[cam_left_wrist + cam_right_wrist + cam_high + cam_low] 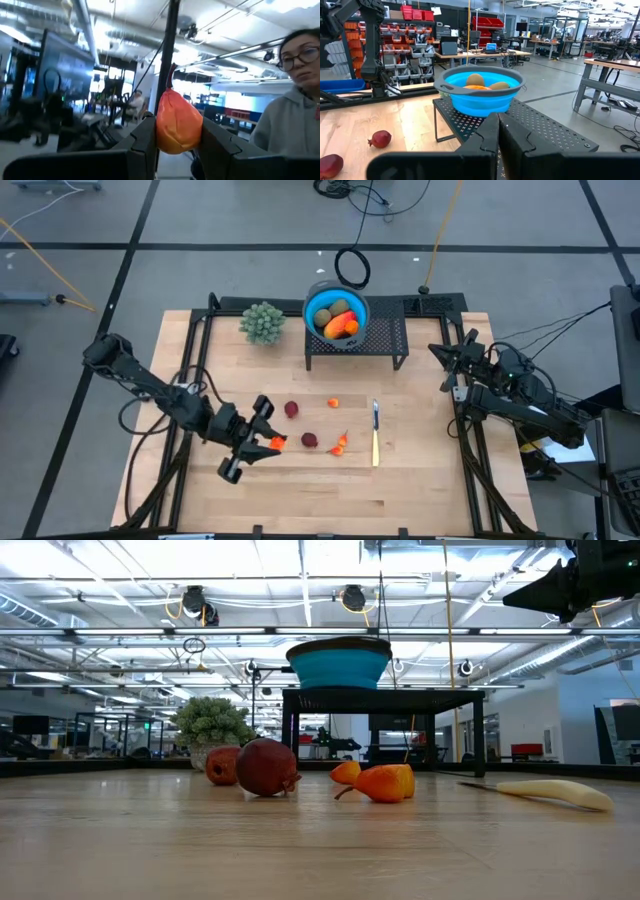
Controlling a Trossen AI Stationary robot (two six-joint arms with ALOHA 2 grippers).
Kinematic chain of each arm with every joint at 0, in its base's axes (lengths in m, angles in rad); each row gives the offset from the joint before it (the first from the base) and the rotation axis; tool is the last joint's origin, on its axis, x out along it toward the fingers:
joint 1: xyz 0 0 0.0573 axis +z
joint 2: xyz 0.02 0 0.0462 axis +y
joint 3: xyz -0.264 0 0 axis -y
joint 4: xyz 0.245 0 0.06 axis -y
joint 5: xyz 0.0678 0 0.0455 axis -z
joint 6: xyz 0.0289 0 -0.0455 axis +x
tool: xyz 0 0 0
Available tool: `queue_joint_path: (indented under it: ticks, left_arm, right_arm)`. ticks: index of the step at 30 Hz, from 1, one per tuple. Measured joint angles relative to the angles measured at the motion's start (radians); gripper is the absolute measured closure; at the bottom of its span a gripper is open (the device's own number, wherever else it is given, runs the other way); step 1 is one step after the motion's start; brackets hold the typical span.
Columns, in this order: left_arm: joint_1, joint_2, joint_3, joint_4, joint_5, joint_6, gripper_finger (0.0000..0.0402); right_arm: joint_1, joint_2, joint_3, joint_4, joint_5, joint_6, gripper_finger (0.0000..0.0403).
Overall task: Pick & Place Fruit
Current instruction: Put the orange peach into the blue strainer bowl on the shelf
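My left gripper (270, 443) hangs over the table's near left part, shut on an orange-red mango-like fruit (178, 125). Two dark red fruits (291, 409) (310, 440) and three small orange ones (333, 402) (341, 444) lie on the wooden table (420, 480). A blue bowl (336, 313) holding brownish-green and orange fruits stands on a black mesh stand (380, 340) at the far middle. My right gripper (498, 131) waits shut at the table's right edge, pointing toward the bowl (479, 90). My left gripper pinches the orange-red fruit by its two sides (161, 131) between its two fingers. The lower half sits between the fingers (145, 140) and the stem end (171, 75) sticks out beyond them. The fingers slant upward toward the table's right, and the fruit is clear of the table.
A pale green bushy plant (262, 323) stands left of the bowl. A knife (375, 432) lies right of the loose fruits. A person (295, 110) shows beyond the table in the left wrist view. Bare wood lies along the near edge.
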Motion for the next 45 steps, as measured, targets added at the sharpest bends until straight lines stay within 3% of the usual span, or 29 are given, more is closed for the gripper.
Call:
queue_joint_path:
  ticks: [6, 15, 26, 36, 39, 45]
  left_arm:
    - [0.0, 0.0, 0.0, 0.029, 0.043, 0.072, 0.0293]
    - [0.0, 0.0, 0.0, 0.042, 0.038, 0.054, 0.0293]
    - [0.001, 0.0, 0.0, 0.259, -0.177, 0.043, 0.0293]
    - [0.024, 0.0, 0.0, 0.332, -0.213, 0.025, 0.0293]
    - [0.037, 0.0, 0.0, 0.286, -0.24, -0.042, 0.0293]
    - [0.105, 0.001, 0.002, -0.011, -0.334, -0.3, 0.0293]
  right_arm:
    - [0.0, 0.0, 0.0, 0.0, 0.0, 0.0, 0.0403]
    - [0.0, 0.0, 0.0, 0.0, 0.0, 0.0, 0.0403]
    - [0.0, 0.0, 0.0, 0.0, 0.001, 0.0, 0.0403]
    - [0.0, 0.0, 0.0, 0.0, 0.003, 0.0, 0.0403]
    - [0.0, 0.0, 0.0, 0.0, 0.003, 0.0, 0.0403]
    - [0.0, 0.0, 0.0, 0.0, 0.003, 0.0, 0.0403]
